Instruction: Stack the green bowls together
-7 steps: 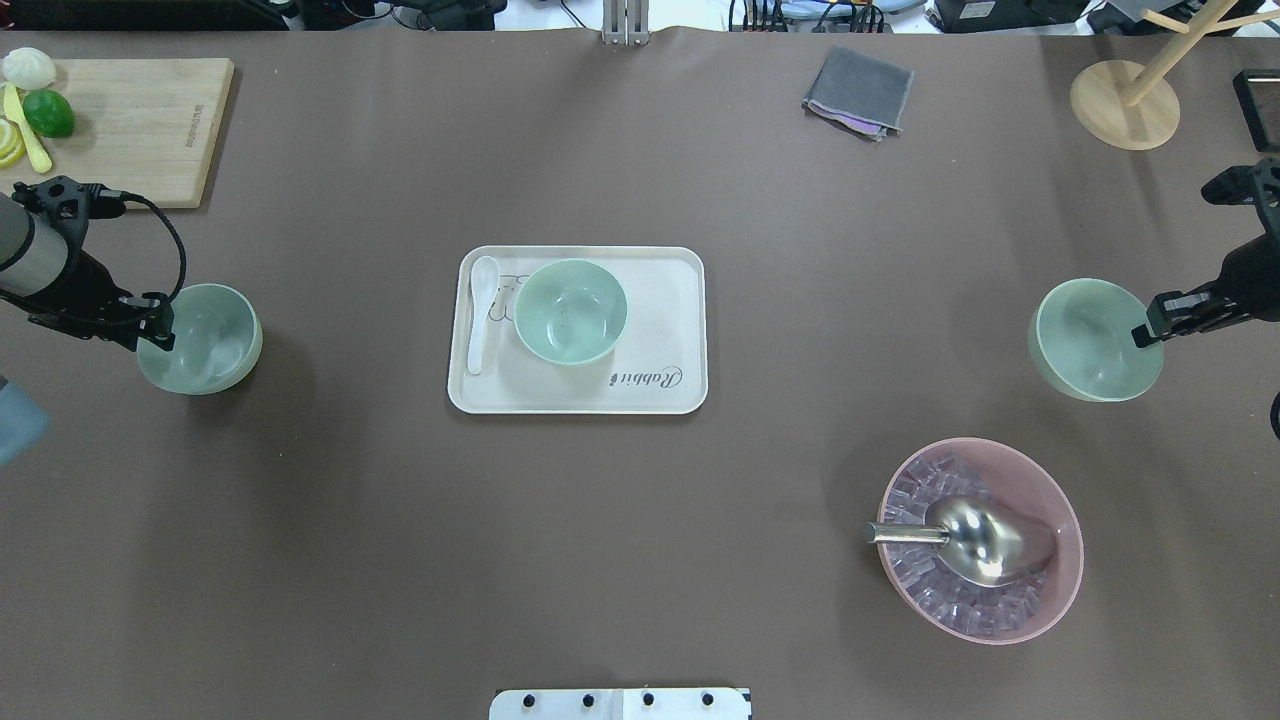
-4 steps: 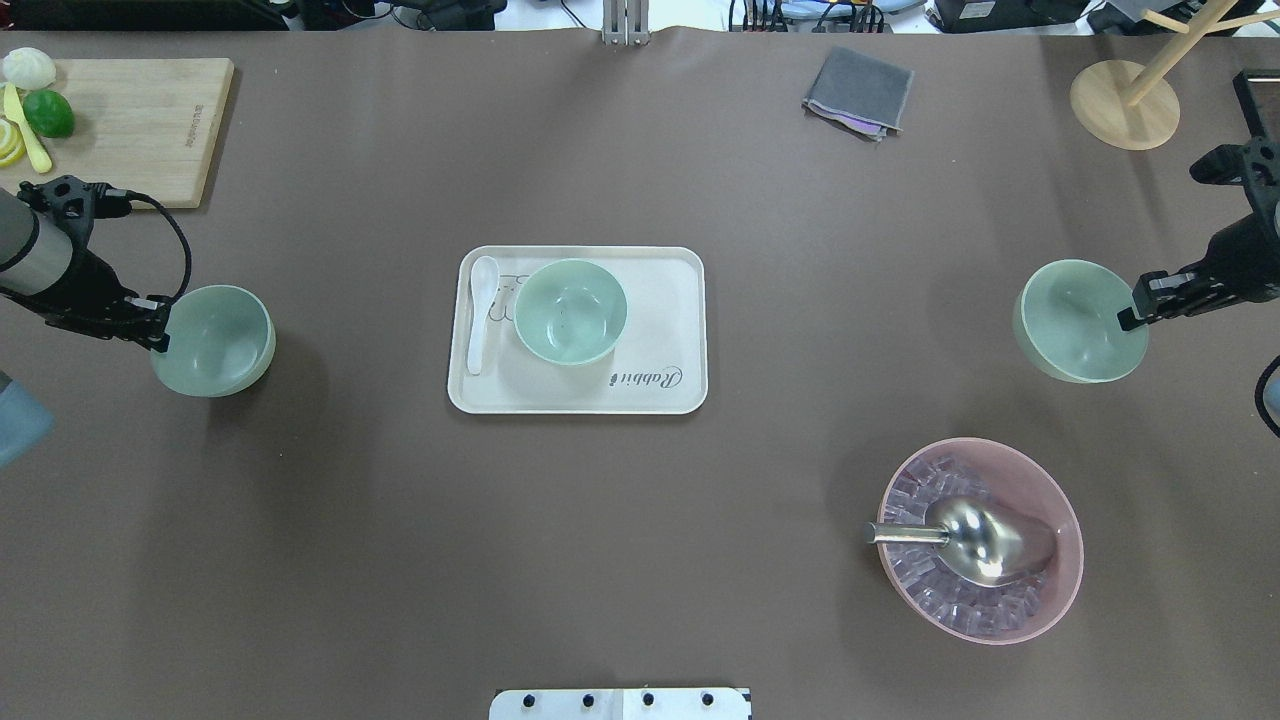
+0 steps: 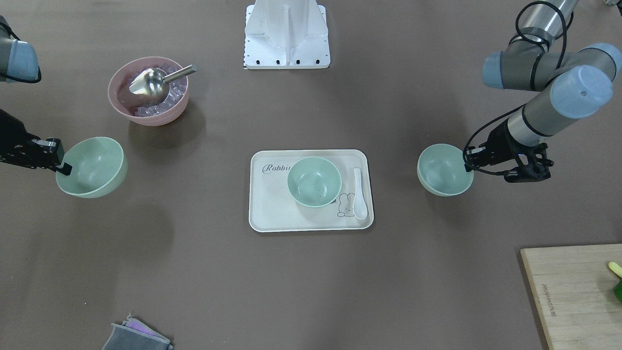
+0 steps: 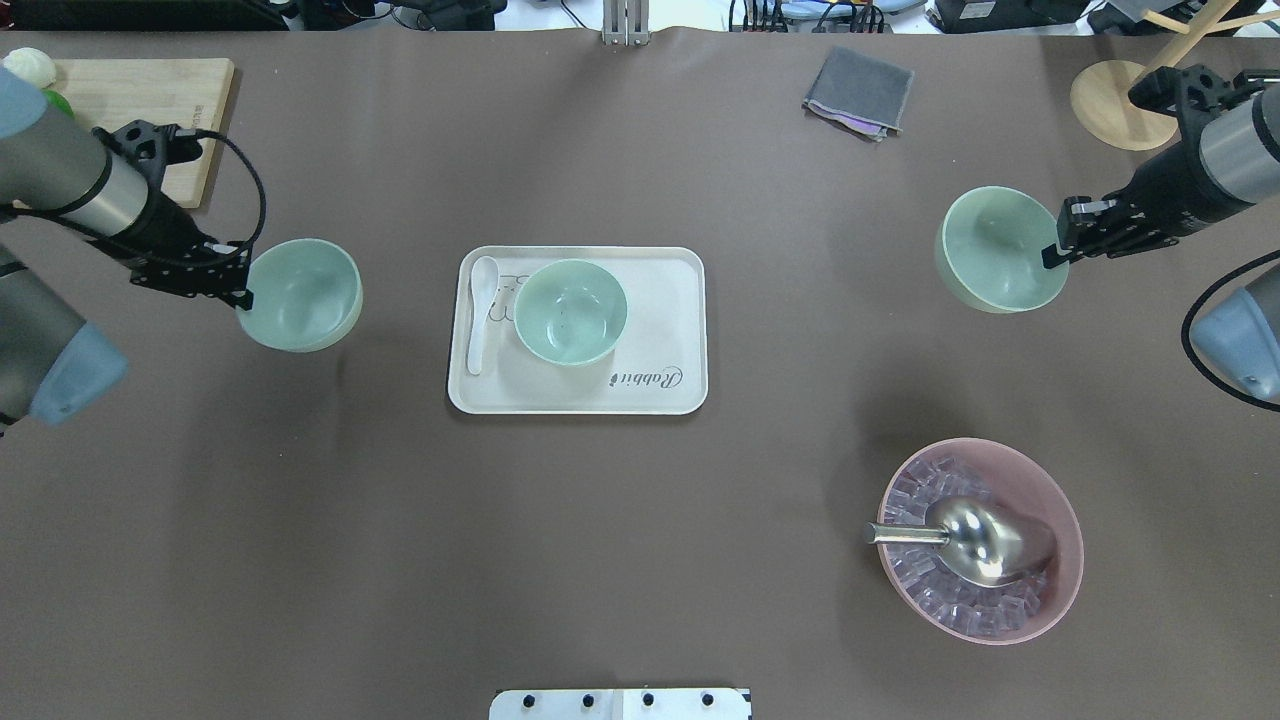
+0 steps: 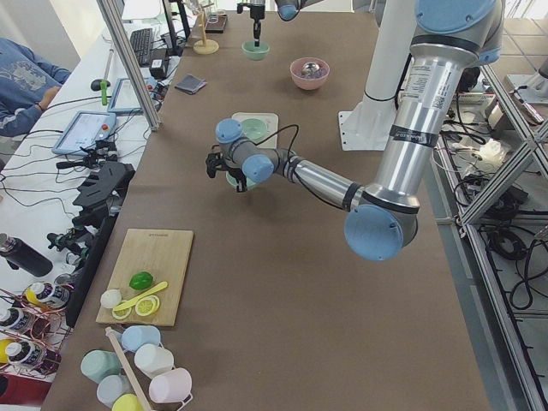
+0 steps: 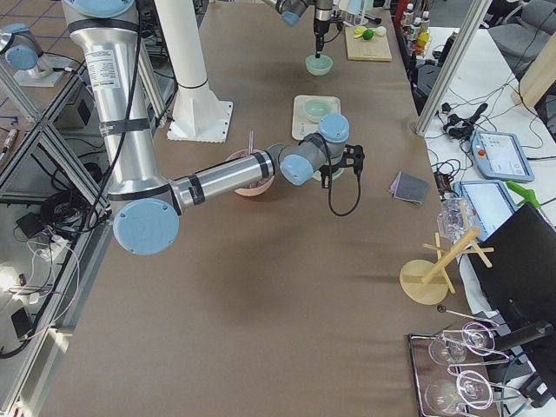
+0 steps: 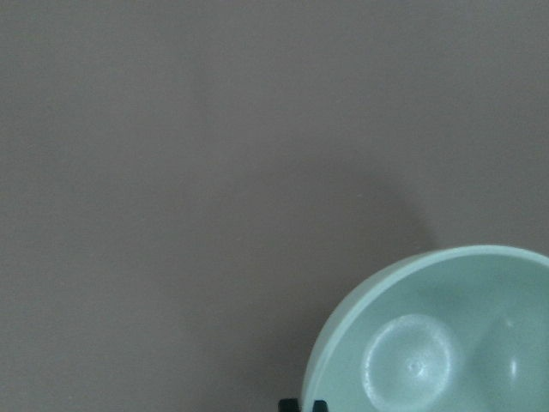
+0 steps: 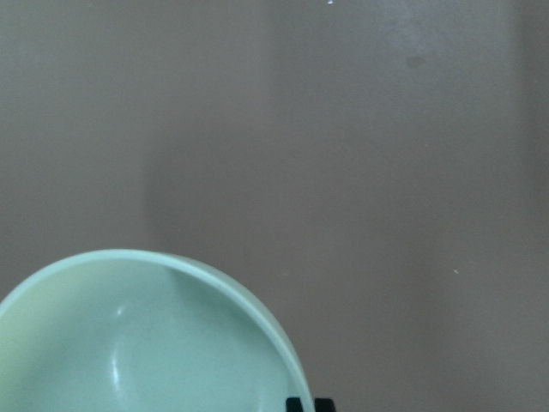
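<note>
Three pale green bowls show. One green bowl stands on the cream tray at the table's middle. My left gripper is shut on the rim of a second green bowl and holds it above the table, left of the tray. My right gripper is shut on the rim of the third green bowl and holds it raised, far right of the tray.
A white spoon lies on the tray beside the bowl. A pink bowl with ice and a metal scoop stands at the front right. A cutting board, a grey cloth and a wooden stand are at the back.
Both arms have carried their bowls up and inward toward the tray. The left bowl moved right, the right bowl moved left and toward the back. The tray bowl has not moved.
</note>
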You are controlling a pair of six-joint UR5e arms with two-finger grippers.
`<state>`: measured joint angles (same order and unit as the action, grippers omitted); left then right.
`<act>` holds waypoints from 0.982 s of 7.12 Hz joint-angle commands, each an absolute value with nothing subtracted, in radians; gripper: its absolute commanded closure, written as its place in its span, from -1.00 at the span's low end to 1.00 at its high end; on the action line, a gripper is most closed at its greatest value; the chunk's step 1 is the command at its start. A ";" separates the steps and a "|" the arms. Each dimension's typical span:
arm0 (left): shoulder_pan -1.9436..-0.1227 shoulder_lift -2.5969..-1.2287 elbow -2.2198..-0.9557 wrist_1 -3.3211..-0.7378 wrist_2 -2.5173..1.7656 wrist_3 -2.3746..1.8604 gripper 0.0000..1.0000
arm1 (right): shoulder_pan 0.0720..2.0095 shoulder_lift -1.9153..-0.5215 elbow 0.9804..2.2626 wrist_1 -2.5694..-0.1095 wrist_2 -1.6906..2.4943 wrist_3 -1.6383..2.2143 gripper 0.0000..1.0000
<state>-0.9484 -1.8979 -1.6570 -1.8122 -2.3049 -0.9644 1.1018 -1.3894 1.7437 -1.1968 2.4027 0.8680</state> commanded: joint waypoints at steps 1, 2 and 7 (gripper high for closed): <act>-0.835 -2.092 -1.658 -1.692 -2.295 -1.127 1.00 | 1.068 -1.320 1.741 -1.204 2.396 0.958 1.00; -0.798 -2.153 -1.629 -1.692 -2.266 -1.172 1.00 | 1.051 -1.272 1.741 -1.233 2.395 1.000 1.00; -0.733 -2.296 -1.531 -1.703 -2.215 -1.230 1.00 | 0.997 -1.187 1.743 -1.256 2.367 1.113 1.00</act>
<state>-0.7375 -2.2831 -1.5351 -1.7011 -2.2160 -1.2274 1.0089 -1.2014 1.7425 -1.2542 2.3728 1.0845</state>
